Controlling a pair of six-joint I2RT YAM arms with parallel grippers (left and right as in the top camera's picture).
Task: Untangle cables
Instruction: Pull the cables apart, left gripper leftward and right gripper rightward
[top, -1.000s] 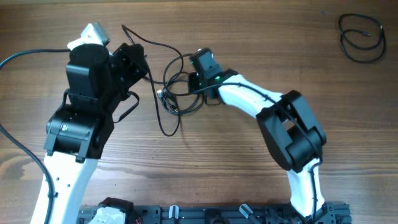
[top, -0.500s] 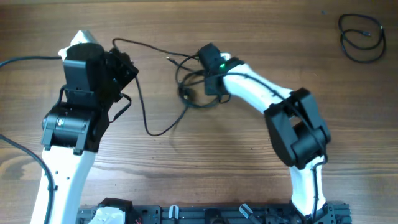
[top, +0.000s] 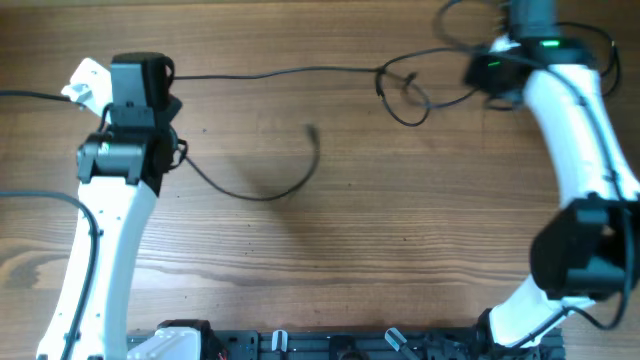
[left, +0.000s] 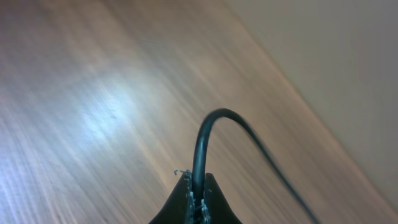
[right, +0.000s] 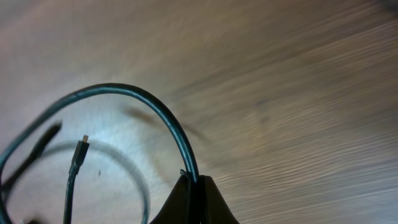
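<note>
Spanning the table (top: 400, 220), thin black cables (top: 300, 72) slack and curving, left gripper (left: 198, 185) and right gripper (right: 194, 182) clamped tight on them

Overhead straight down on table (top: 400, 250); wrist views close along fingers (left: 179, 204).

A wooden table (top: 400, 230) (brown, grained) with a black rail (top: 330, 345) along one edge.
</note>
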